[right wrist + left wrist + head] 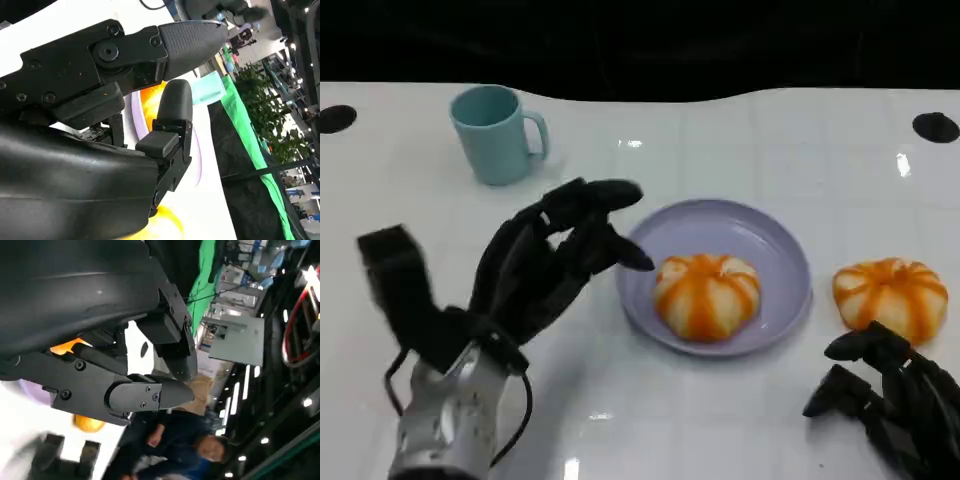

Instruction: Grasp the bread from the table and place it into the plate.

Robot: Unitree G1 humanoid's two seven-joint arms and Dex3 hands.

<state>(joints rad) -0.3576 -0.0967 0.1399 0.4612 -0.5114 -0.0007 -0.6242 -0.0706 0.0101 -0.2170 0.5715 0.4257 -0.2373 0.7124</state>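
Note:
An orange-and-white striped bread roll (707,294) lies in the lavender plate (780,243) at the table's middle. A second striped roll (891,295) sits on the white table to the plate's right. My left hand (552,260) hovers just left of the plate, fingers spread and holding nothing, fingertips reaching the plate's rim. My right hand (890,392) is low at the front right, just before the second roll, fingers apart and empty. In the left wrist view my left hand (115,385) partly covers an orange roll (70,346). The right wrist view shows my right hand (130,100) before a roll (152,97).
A light teal mug (498,133) stands at the back left of the table. Two dark round holes (935,126) mark the table's far corners. A person (185,445) in dark clothes is beside the table in the left wrist view.

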